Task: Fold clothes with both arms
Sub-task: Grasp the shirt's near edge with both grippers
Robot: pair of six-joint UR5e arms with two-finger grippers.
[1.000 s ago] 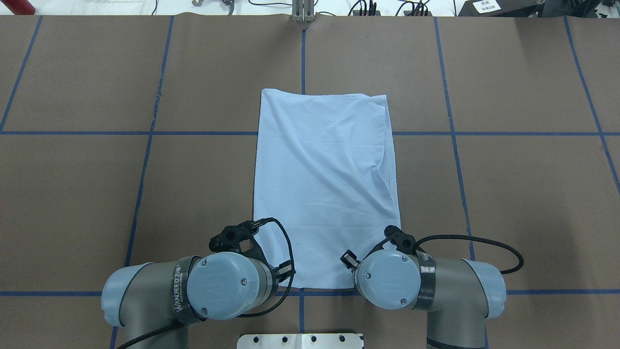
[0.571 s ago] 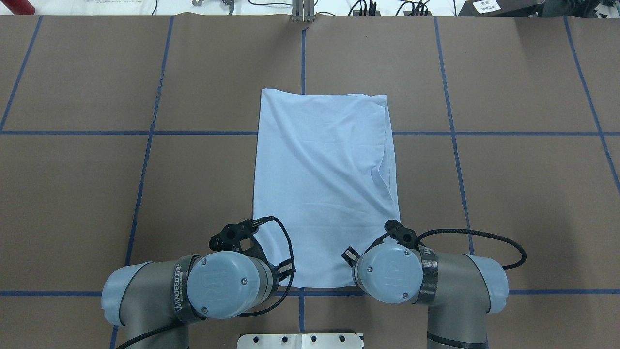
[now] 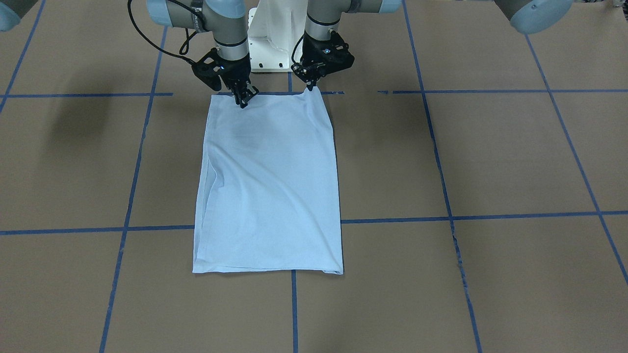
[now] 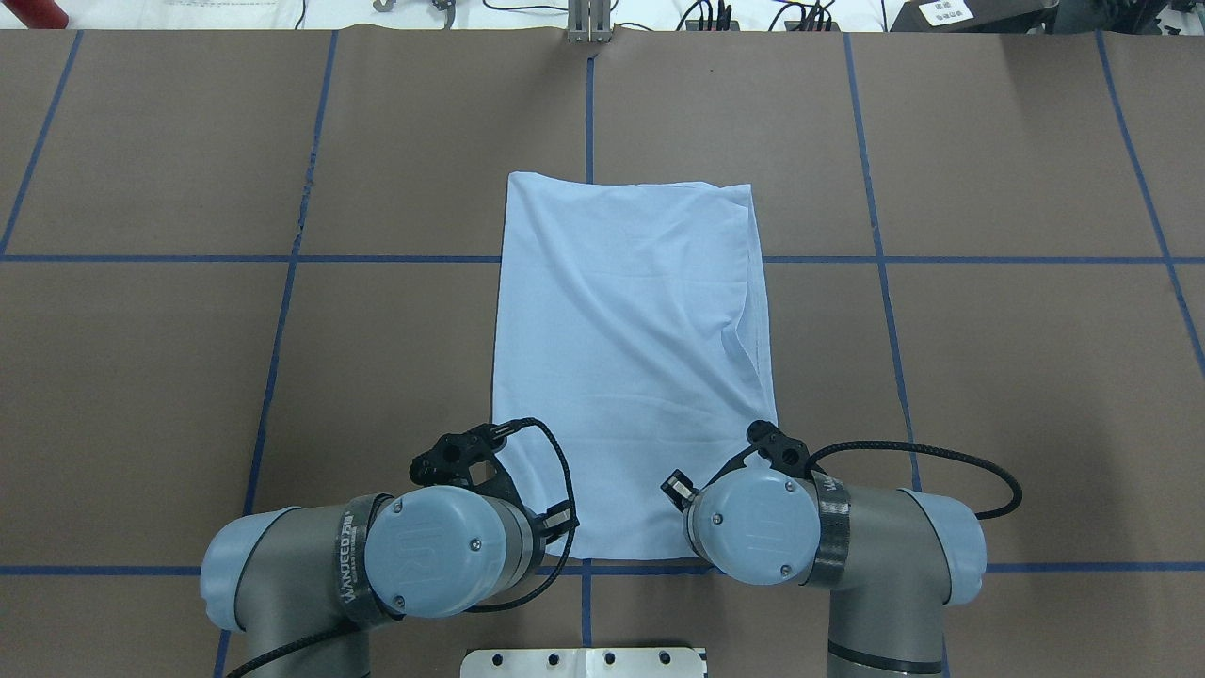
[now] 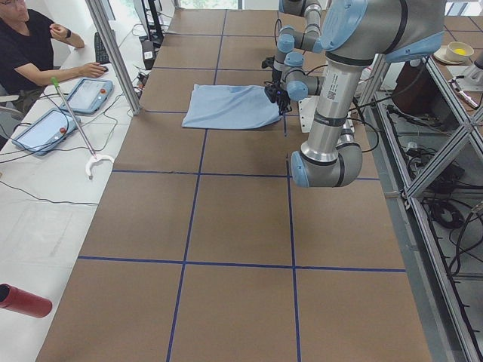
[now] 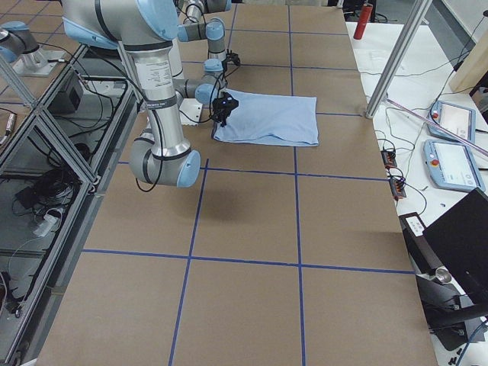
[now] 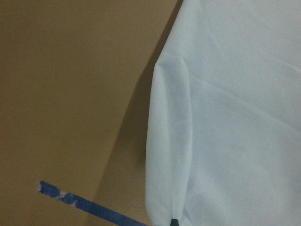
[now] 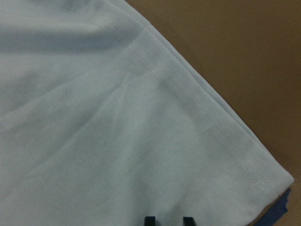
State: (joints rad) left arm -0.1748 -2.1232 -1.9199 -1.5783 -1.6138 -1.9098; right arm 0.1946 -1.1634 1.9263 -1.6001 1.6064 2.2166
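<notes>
The clothes (image 4: 631, 358) are a light blue T-shirt folded into a long rectangle lying flat mid-table, also seen in the front view (image 3: 267, 186). Both arms (image 4: 442, 551) (image 4: 753, 527) hang over its edge nearest the robot. My left gripper (image 3: 310, 88) is shut on that edge's corner, and the cloth rises in a small peak to it. In the left wrist view a ridge of cloth (image 7: 169, 155) runs to the shut tip (image 7: 174, 222). My right gripper (image 3: 244, 101) is at the other near corner. Its fingertips (image 8: 149, 219) stand apart over the hem, open.
The white pedestal base (image 3: 272, 44) stands just behind the grippers. Blue tape lines (image 4: 587, 104) grid the brown table. A person (image 5: 30, 45) sits by tablets past the far side, near a metal post (image 5: 113, 53). A red cylinder (image 5: 23, 300) lies off the table.
The right arm's wrist has shifted a little forward over the shirt's near corner. The left arm has stayed almost still. The shirt lies as before.
</notes>
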